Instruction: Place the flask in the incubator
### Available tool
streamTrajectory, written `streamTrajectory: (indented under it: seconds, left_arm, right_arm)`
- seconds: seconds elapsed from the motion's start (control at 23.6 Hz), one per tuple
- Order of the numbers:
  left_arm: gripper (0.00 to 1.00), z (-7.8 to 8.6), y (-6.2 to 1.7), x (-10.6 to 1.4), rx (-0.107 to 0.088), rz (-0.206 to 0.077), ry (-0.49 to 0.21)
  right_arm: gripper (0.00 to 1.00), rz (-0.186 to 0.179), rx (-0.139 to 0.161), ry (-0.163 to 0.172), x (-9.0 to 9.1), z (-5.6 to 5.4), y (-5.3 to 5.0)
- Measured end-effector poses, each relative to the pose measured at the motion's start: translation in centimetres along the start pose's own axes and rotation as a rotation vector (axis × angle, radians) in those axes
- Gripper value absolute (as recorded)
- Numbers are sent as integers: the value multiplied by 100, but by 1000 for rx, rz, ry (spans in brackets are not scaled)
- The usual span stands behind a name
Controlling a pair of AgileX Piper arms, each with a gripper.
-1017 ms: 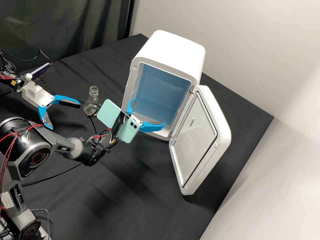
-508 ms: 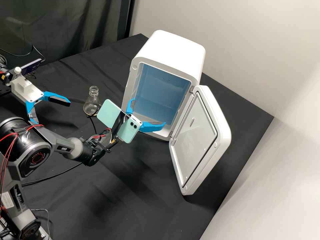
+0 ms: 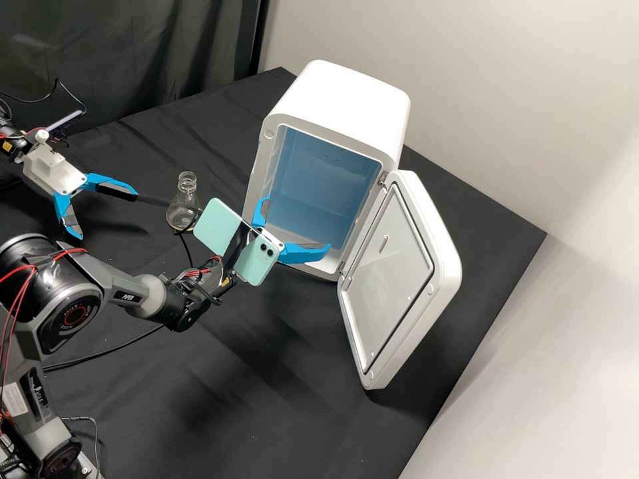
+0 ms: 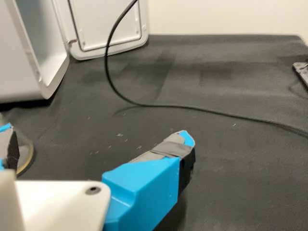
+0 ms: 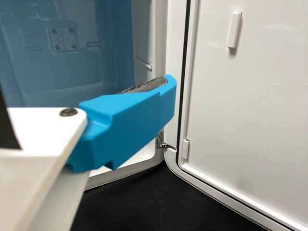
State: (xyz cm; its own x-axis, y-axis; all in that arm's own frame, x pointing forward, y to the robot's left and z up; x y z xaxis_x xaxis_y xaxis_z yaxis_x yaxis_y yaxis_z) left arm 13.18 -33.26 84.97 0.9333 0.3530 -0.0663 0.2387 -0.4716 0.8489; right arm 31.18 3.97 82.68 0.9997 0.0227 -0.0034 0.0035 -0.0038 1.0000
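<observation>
A clear conical flask (image 3: 183, 203) stands upright on the black bench, just left of the incubator (image 3: 346, 113). The incubator is a white box with a blue inside, and its door (image 3: 399, 273) is swung wide to the right. My left gripper (image 3: 105, 214) is open and empty, a short way left of the flask and apart from it. The flask's base (image 4: 19, 151) shows beside my left finger (image 4: 161, 166). At the incubator's lower opening my right gripper (image 3: 296, 225) stands open and holds nothing. Its finger (image 5: 130, 113) lies before the blue cavity (image 5: 67, 48).
A black cable (image 4: 144, 103) trails over the bench in front of the flask and the incubator. The open door's inner panel (image 5: 240, 101) stands close to my right gripper. Open bench lies in front of the arms, with the bench's right edge just beyond the door.
My left gripper has drawn back to the left and slightly up, away from the flask, still open. The right arm, flask and incubator have not moved.
</observation>
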Motion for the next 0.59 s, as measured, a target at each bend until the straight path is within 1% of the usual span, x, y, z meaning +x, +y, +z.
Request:
streamTrajectory:
  seconds: [0.13, 0.21, 0.25, 0.38, 0.42, 0.51, 0.59]
  left_arm:
    - [100, -64, -21, -59, 9, -14, 17]
    - [100, -84, -41, -94, 19, -29, 12]
    - [100, -95, -50, -112, 18, -36, 11]
    - [100, -148, -77, -165, 5, -50, 29]
    - [100, -172, -84, -178, -5, -51, 44]
    - [100, -216, -114, -190, -28, -65, 72]
    - [100, -250, -154, -183, -55, -91, 97]
  right_arm:
    - [100, 0, 0, 0, 0, 0, 0]
    - [100, 0, 0, 0, 0, 0, 0]
    - [100, 0, 0, 0, 0, 0, 0]
    - [100, 0, 0, 0, 0, 0, 0]
    - [100, 0, 0, 0, 0, 0, 0]
    - [100, 0, 0, 0, 0, 0, 0]
    - [100, 0, 0, 0, 0, 0, 0]
